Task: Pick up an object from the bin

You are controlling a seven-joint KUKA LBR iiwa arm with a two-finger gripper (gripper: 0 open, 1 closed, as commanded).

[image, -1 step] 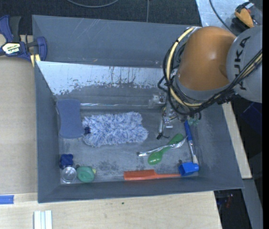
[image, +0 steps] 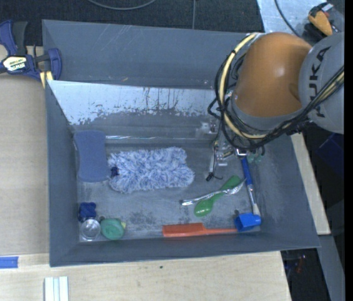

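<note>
My gripper (image: 221, 154) hangs under the arm's orange dome at the bin's right middle, above the floor. Just below it lie a green plastic spoon (image: 216, 197) and a silver spoon (image: 195, 200), crossed over each other. To its right a blue-handled tool (image: 249, 192) runs down to a blue head near the front wall. A fluffy blue-and-white duster head (image: 150, 169) lies to the gripper's left, a short gap away. Nothing shows in the gripper.
A blue sponge (image: 90, 155) leans at the left wall. Along the front wall lie an orange-red stick (image: 192, 231), a green round lid (image: 113, 229) and a small clear jar with a blue cap (image: 88, 222). The arm and cables cover the bin's right rear corner.
</note>
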